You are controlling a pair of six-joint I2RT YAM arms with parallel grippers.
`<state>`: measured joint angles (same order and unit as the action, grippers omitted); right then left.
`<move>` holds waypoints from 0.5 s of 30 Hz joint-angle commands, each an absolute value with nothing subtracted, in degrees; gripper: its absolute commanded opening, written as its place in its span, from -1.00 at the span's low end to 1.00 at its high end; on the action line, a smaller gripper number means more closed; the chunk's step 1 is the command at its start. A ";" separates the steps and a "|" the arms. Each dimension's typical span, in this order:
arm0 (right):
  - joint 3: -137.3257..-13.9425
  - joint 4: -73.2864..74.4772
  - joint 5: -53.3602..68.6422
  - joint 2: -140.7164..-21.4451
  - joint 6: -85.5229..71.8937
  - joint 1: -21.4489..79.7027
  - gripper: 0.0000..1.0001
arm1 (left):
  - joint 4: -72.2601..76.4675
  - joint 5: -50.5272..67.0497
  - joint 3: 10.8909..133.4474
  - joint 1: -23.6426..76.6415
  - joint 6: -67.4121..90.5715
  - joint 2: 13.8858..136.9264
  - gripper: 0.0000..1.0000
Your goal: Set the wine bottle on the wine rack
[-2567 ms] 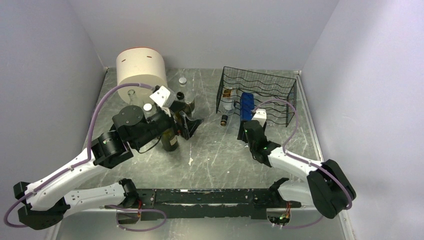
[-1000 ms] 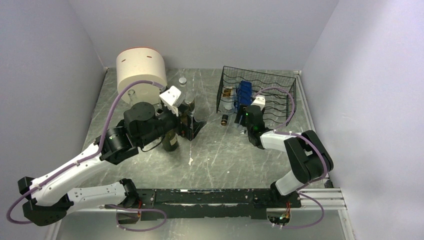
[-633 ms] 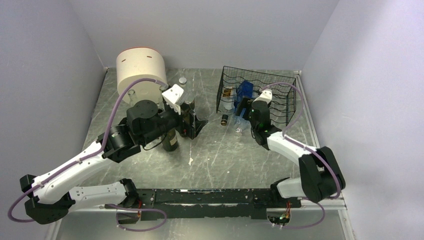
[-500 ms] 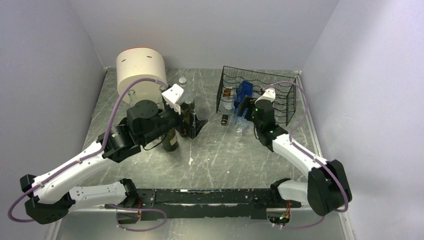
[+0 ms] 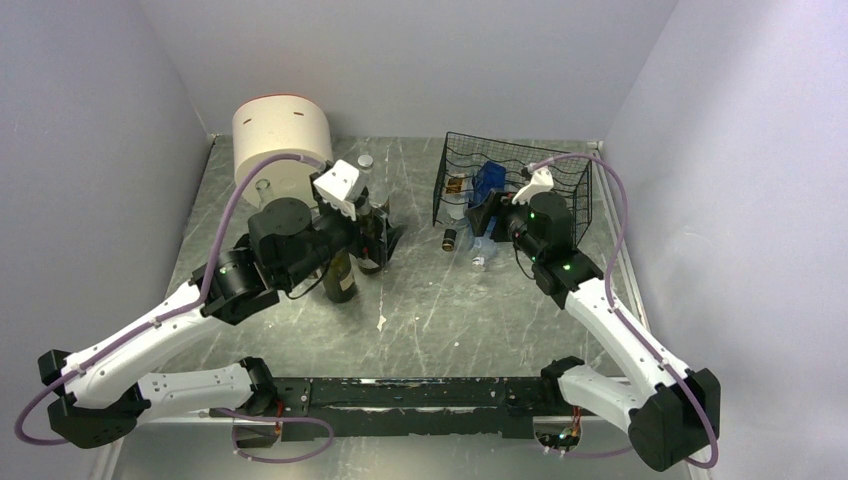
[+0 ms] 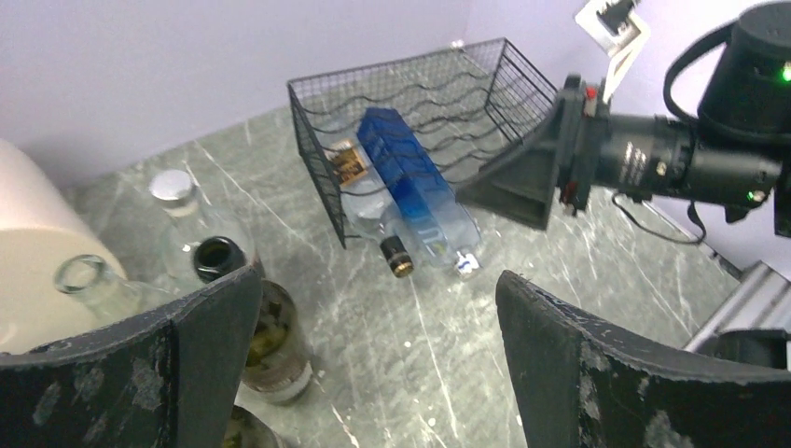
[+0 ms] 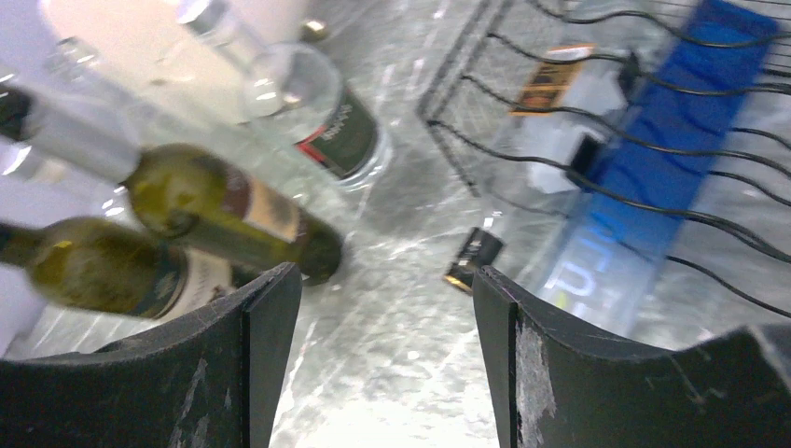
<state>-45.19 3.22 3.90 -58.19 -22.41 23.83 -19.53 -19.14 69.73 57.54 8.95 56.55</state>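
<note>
The marbled table (image 5: 420,300) carries the black wire wine rack (image 5: 562,168) at far right. The top view takes in both arms. Only the left wrist view shows clearly that the blue wine bottle (image 6: 403,161) lies on its side in the rack, next to a clear bottle (image 6: 350,166) with a gold label. Its long axis runs far to near, and its cap pokes out of the rack's front toward the near left. The right gripper (image 7: 381,308), fingers moderately apart and empty, hovers above the bottle, which lies outside the gap. The left gripper (image 6: 373,299) gapes wide above standing bottles (image 6: 270,345) at left.
</note>
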 commanded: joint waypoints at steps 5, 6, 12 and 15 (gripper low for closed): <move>-54.28 0.81 3.17 -63.77 -18.45 38.35 0.42 | -16.89 -28.58 73.86 57.22 2.64 51.83 0.98; -56.16 0.84 2.33 -65.52 -18.05 40.25 0.41 | -16.45 -29.41 73.52 57.22 2.08 51.18 0.97; -67.52 2.14 -3.74 -76.78 -14.76 48.79 0.40 | -18.10 -34.49 72.92 57.22 1.85 48.50 0.98; -72.52 4.14 -7.80 -81.27 -12.92 51.01 0.40 | -18.92 -34.66 72.31 57.22 2.55 47.06 0.98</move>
